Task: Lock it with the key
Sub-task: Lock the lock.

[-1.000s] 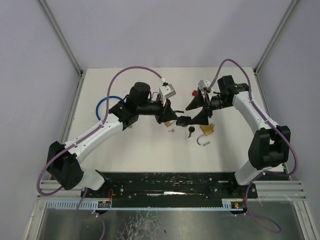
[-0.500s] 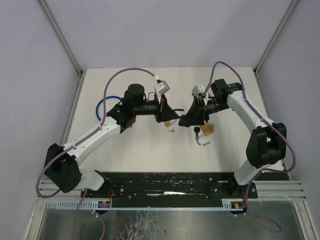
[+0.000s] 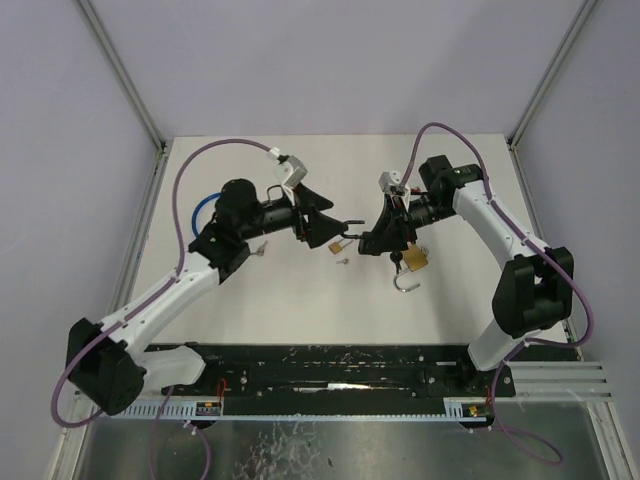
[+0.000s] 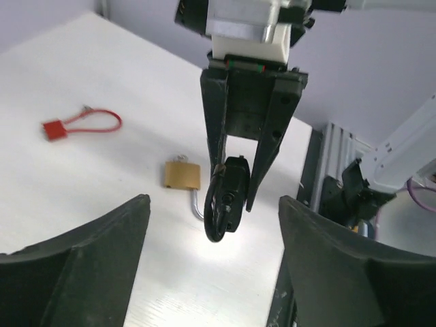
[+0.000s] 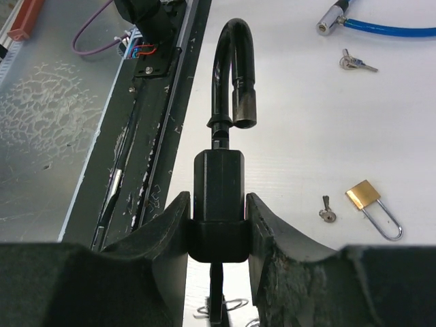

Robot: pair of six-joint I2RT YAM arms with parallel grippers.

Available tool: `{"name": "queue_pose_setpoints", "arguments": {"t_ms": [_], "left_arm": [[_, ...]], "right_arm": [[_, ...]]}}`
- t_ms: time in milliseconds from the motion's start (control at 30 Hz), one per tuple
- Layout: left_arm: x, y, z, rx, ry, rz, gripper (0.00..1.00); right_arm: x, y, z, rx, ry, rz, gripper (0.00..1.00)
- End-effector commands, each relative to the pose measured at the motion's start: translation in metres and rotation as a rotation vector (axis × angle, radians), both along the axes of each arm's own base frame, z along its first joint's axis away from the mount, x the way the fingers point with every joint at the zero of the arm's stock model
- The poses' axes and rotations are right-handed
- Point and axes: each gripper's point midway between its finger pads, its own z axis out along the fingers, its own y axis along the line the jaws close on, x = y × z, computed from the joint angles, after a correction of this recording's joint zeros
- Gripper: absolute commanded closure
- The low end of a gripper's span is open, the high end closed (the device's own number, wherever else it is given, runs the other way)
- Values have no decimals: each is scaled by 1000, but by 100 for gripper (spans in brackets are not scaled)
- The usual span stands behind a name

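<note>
While the right fingers clamp the body of the black padlock, its shackle swung open, they hold it over the worktop. The left fingers are spread wide and empty, facing that padlock. A small key lies beside a brass padlock.

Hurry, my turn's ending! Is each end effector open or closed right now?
Left end effector: open, empty.
Right end effector: closed on the black lock.
</note>
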Motion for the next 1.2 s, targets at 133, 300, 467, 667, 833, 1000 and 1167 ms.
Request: {"name": "queue_pose_setpoints", "arguments": {"t_ms": [133,300,467,667,833,1000,1167], "left_arm": [[-19,38,66,-37,-542,93,20],[4,28,72,-27,-369,129,44],[9,0,61,-56,-207,48,44],[8,-18,39,-52,-126,-8,41],[15,-23,20,-14,-53,-3,41],[13,-26,0,20,-7,-29,42],[19,-22,-21,65,38,1,49]], "right_arm": [[-15,1,45,64,-88,2,100],[-17,-1,40,48,-91,0,100],[-16,-1,38,42,-85,-3,100],[-15,-1,35,37,-84,-6,100],[-15,-1,35,40,-82,-6,100],[-15,-1,34,37,-85,-6,100],[-15,-1,35,38,-87,-6,100]]}}
